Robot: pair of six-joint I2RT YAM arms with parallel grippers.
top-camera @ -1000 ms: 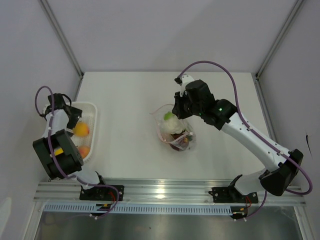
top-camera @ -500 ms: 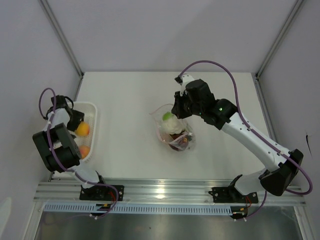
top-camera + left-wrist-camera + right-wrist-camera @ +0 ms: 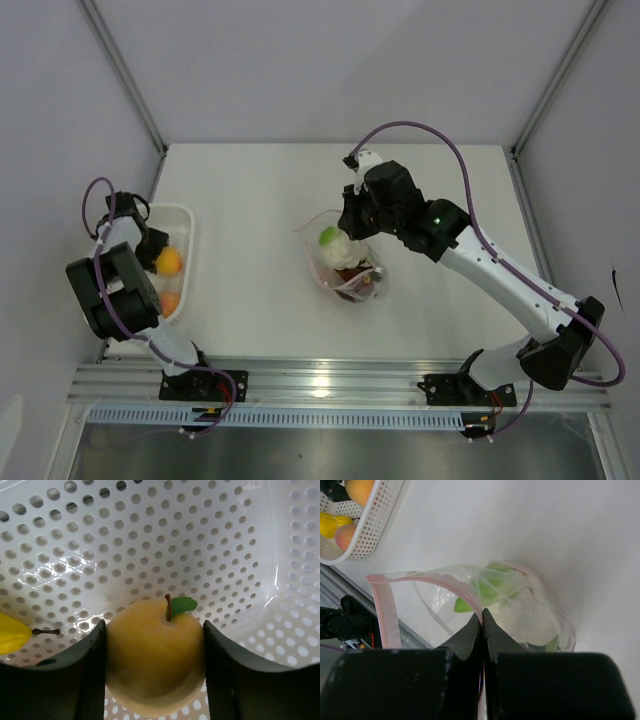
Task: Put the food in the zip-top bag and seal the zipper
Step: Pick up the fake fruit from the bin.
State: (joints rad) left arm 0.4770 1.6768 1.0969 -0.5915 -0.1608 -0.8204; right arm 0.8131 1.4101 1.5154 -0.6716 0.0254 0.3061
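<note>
The clear zip-top bag [image 3: 345,262] lies mid-table with a pale green-white leafy piece [image 3: 336,240] and dark red food inside. My right gripper [image 3: 481,614] is shut on the pinkish-red zipper strip [image 3: 440,581] at the bag's mouth and holds it up; the leafy piece [image 3: 520,610] shows through the plastic. My left gripper [image 3: 154,652] is down in the white basket [image 3: 185,225], its fingers [image 3: 85,660] closed against both sides of a yellow-orange round fruit [image 3: 155,655] with a green leaf. In the top view that fruit [image 3: 168,261] sits by the left gripper [image 3: 150,245].
The white lattice basket [image 3: 150,540] stands at the table's left edge and also holds an orange piece [image 3: 168,301] and a yellow piece [image 3: 12,632]. A metal rail [image 3: 340,380] runs along the near edge. Frame posts rise at the back corners.
My left gripper has reached deeper into the basket around the yellow-orange fruit. My right gripper has shifted slightly left and up, still pinching the bag's mouth.
</note>
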